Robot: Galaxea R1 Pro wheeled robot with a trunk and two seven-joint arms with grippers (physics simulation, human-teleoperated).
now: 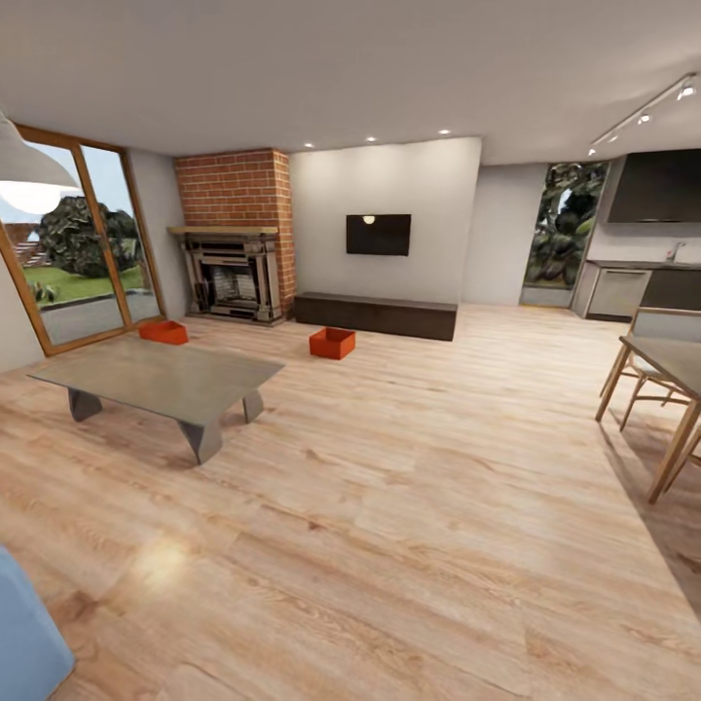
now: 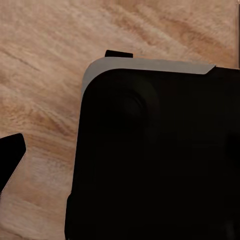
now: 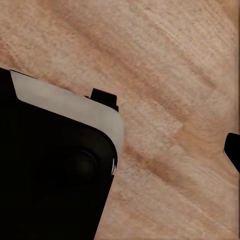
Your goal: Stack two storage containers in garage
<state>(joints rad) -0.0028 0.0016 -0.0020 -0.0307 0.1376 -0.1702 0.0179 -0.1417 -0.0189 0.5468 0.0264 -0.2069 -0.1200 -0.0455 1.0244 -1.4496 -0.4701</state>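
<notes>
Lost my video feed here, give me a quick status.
Tool states unreadable, both wrist views over wood floor. Two containers on living-room floor: one by the glass door, one before the TV bench. Coffee table sits front-left.

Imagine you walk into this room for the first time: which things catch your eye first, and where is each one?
Two red-orange storage containers stand out on the light wood-plank floor: one near the glass doors, the other in front of the low dark bench. Behind them rises the red brick chimney with its fireplace, and a grey coffee table sits nearer, at the left.
</notes>
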